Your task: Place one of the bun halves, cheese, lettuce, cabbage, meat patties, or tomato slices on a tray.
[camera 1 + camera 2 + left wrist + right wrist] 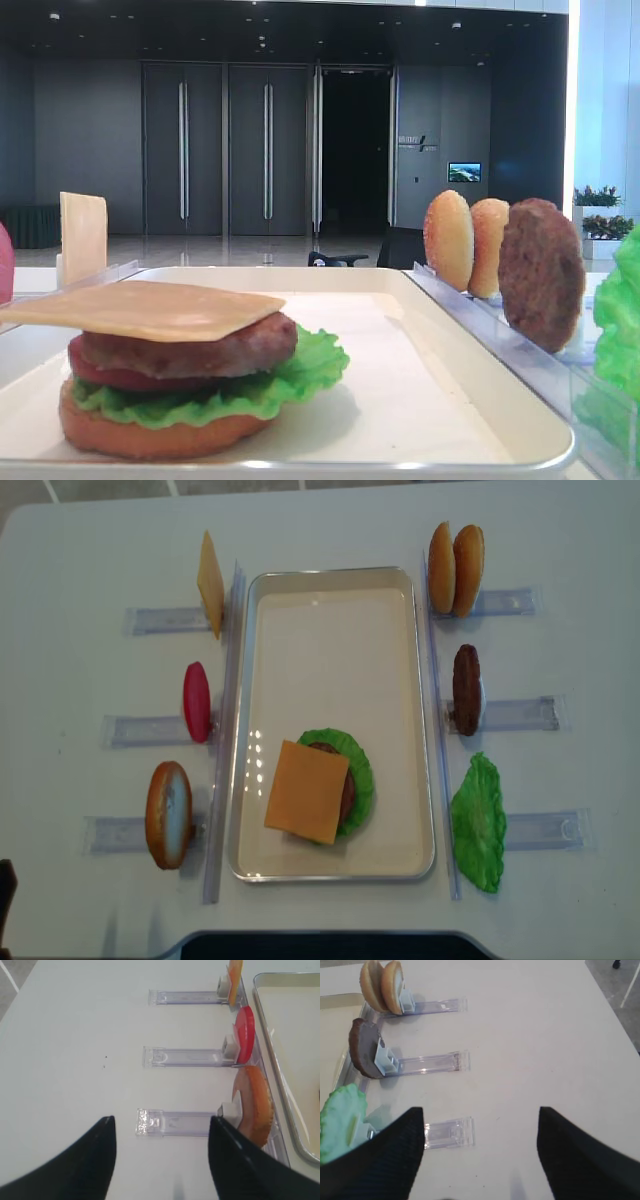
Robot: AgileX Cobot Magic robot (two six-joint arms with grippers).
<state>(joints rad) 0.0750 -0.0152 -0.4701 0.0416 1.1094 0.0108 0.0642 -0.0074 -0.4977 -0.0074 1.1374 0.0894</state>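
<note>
The cream tray (330, 650) holds a stack near its front: bun half, lettuce (300, 372), tomato, meat patty (200, 350), and a cheese slice (307, 791) on top. Left of the tray, a cheese slice (210, 585), a tomato slice (245, 1035) and a bun half (255, 1110) stand in holders. On the right stand two bun halves (382, 985), a patty (362, 1050) and lettuce (342, 1120). My left gripper (160, 1125) hovers open and empty over the table beside the nearest left holder. My right gripper (480, 1115) is open and empty above the table by the lettuce holder.
Clear plastic holder rails (520, 712) lie across the white table on both sides of the tray, with long clear strips (225, 730) along its edges. The table's front edge (320, 942) is close to the tray.
</note>
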